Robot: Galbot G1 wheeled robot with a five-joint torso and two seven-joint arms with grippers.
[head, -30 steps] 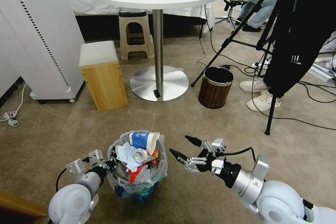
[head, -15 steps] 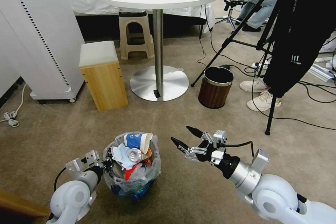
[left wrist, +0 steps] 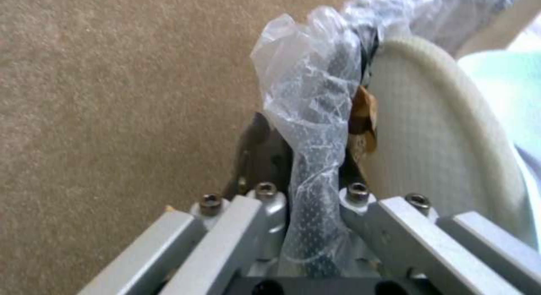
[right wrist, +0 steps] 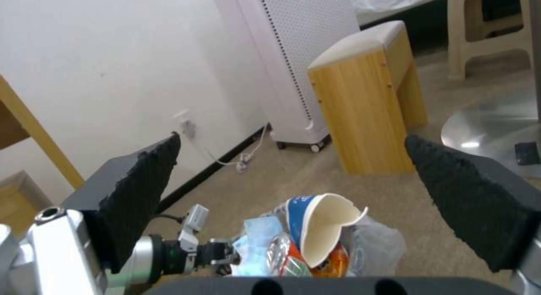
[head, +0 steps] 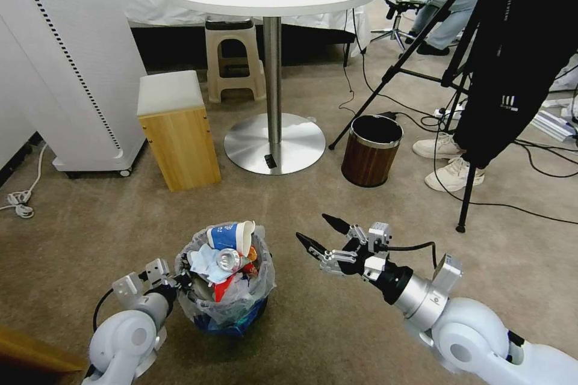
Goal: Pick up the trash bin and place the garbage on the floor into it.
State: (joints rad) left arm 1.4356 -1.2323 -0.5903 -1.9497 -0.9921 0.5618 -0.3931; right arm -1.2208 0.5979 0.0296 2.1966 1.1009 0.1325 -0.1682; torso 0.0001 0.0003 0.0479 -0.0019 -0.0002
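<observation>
The trash bin (head: 226,301) sits low and left of centre on the carpet, heaped with garbage: one blue-white paper cup (head: 229,235), one crushed can (head: 227,260), one light-blue mask (head: 201,261). The left hand (head: 180,284) is starting to open on its bagged rim. The right hand (head: 319,239) hangs spread beside it, lower centre.

We see the trash bin (head: 226,301), a small round black mesh basket lined with a crinkly clear bag, blue showing near its base, upright on the carpet. Our left gripper (head: 180,281) is starting to open on its rim. It is heaped with garbage: a blue-and-white paper cup (head: 230,234) lying on top, a light-blue mask (head: 203,261), a crushed can (head: 227,260) and red wrappers (head: 221,289).
</observation>
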